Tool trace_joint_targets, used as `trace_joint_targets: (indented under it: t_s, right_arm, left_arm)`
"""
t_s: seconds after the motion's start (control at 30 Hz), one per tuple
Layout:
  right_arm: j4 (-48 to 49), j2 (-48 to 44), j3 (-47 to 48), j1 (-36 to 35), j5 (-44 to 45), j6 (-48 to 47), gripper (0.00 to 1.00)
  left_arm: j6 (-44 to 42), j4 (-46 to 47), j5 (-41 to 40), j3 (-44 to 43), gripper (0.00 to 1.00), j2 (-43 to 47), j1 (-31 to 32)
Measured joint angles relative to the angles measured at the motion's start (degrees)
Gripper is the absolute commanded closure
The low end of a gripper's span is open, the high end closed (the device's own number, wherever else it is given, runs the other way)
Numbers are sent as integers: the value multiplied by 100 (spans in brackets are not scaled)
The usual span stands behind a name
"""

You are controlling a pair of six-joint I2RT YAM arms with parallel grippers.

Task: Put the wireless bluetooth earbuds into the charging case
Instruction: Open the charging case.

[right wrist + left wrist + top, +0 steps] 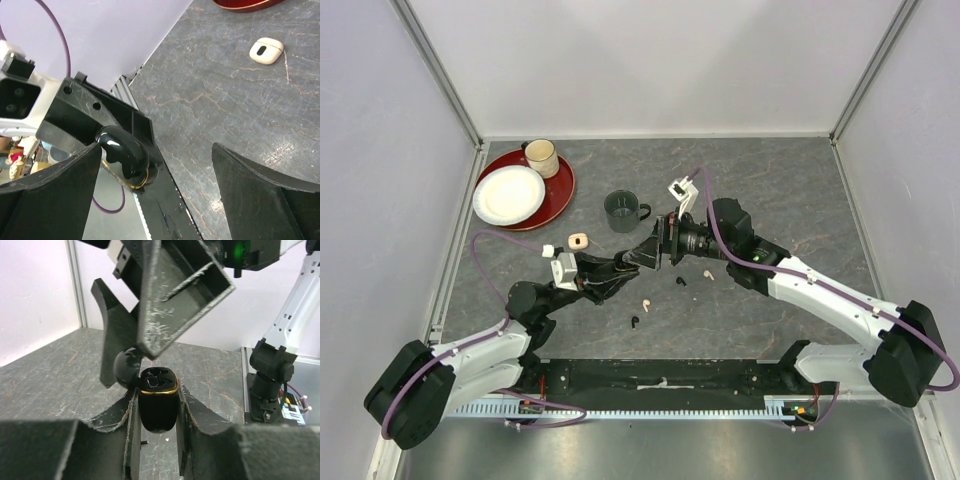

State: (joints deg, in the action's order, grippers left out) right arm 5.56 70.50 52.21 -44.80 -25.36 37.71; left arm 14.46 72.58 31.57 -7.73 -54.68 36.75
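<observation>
My left gripper [157, 394] is shut on a black charging case [158, 407] with a gold rim, held upright above the table. Its rounded lid [125, 367] is swung open to the left. My right gripper [155, 155] is open; its fingers [117, 340] hang just above the case, and the glossy lid [124, 150] lies by its left finger. In the top view both grippers meet at mid-table, left [646, 256] and right [666, 240]. Loose on the table lie a white earbud [645, 301], a black earbud [635, 321], another black one [681, 281] and another white one [707, 272].
A white charging case [578, 241] [266, 50] lies left of the grippers. A green mug [623, 209] stands behind them. At the back left a red plate [558, 195] holds a white plate [508, 194] and a cream mug [541, 157]. Walls enclose the table.
</observation>
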Motion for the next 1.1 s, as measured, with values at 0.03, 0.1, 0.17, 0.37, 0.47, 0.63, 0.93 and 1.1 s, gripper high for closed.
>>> trace_joint_targets:
  t_s: [0.03,0.1,0.17,0.37,0.47,0.63,0.93,1.1]
  right_arm:
    - [46,15,0,2,28,28,2]
    - [109,50,0,9,79,72,2]
    - [129,74,0,15,87,138,2]
    - [170,76,2,42,-15,415,2]
    - [221,66,2,111,-92,647,2]
    - [286,-76,2,201,-184,1047,2]
    - [1093,-138,-417,267,-643,2057,20]
    - [1429,22,-702,267,-831,2479,25]
  left_arm:
    - [0,-2,31,0,98,7,7]
    - [0,0,83,0,98,26,26]
    - [0,0,105,2,98,48,35]
    - [-17,48,52,31,98,76,35]
    - [-92,87,-11,63,98,118,35]
    - [-229,96,-155,79,98,221,35]
    - [-367,131,-306,81,98,337,35]
    - [-389,131,-339,81,98,337,35]
